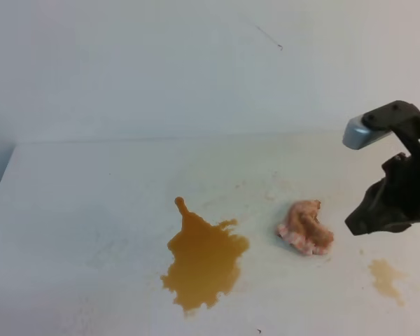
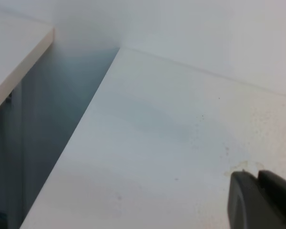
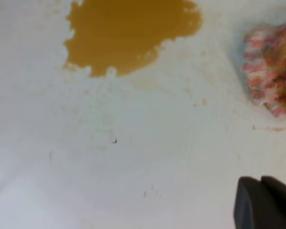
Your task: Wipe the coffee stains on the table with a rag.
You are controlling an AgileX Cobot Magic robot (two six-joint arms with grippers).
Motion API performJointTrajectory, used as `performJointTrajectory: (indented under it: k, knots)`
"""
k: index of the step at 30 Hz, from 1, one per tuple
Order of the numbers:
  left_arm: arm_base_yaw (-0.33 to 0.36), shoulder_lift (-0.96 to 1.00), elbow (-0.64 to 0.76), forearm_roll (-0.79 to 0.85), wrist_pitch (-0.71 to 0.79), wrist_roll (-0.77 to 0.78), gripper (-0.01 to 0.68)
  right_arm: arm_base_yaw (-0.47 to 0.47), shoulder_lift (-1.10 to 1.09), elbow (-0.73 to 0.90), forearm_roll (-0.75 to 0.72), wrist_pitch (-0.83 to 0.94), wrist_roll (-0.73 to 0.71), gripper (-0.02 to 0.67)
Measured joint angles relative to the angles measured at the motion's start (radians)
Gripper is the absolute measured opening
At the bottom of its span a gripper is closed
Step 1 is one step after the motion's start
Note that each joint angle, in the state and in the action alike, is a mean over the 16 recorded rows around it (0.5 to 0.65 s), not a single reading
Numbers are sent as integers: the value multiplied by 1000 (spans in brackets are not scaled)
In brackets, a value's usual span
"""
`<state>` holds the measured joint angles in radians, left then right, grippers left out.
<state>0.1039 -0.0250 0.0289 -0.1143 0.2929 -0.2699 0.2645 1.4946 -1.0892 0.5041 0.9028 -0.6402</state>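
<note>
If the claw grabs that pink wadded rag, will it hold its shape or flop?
The lumpy pinkish-orange cloth rag is crumpled in soft folds, so it will probably flop and unfold when lifted. It looks light. Its brown patches suggest dampness, so it may drag rather than slide.

high front overview, two close wrist views

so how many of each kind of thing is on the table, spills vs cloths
coffee stains: 2, a large amber puddle and a small pale blotch
rag: 1, a pinkish-orange wad lying between them, touching neither
total: 3
</note>
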Motion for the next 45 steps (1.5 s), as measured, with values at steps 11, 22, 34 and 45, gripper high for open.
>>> performJointTrajectory:
  k: [11, 22, 34, 45]
  knots:
    - [0, -2, 2, 0, -1, 0, 0, 12, 249, -160, -34, -71, 35, 250]
    - [0, -2, 2, 0, -1, 0, 0, 44, 511, -322, -113, -134, 38, 311]
    - [0, -2, 2, 0, -1, 0, 0, 133, 679, -488, -206, -98, 42, 132]
    - [0, -2, 2, 0, -1, 0, 0, 261, 704, -647, -226, 47, 50, 42]
